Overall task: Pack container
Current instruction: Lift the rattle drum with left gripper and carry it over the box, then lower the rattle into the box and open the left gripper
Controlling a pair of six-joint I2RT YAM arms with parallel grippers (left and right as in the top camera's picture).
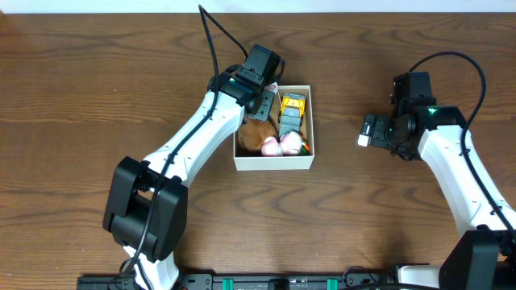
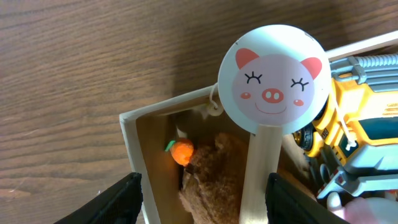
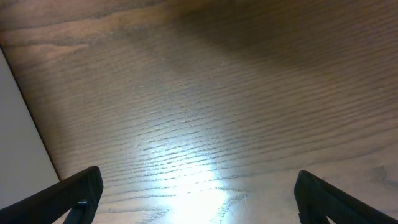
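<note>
The container [image 1: 272, 162] is a square white-walled box with a brown inside, at the table's middle. It holds a yellow toy truck [image 1: 293, 111], a brown plush [image 1: 256, 133] and pink toys [image 1: 279, 145]. My left gripper [image 1: 264, 98] is open over the box's back left corner. In the left wrist view its fingers [image 2: 202, 208] straddle the box wall [image 2: 132, 155] and the wooden stick of a round pig-face paddle [image 2: 272, 78] without closing on it. A small orange toy [image 2: 182, 151], the plush [image 2: 217, 177] and the truck [image 2: 360, 118] lie below. My right gripper [image 1: 364, 130] is open and empty.
The right gripper [image 3: 202, 199] hangs over bare wooden table [image 3: 217, 112] to the right of the box. A white surface [image 3: 18, 143] shows at the left edge of the right wrist view. Black cables run from both arms.
</note>
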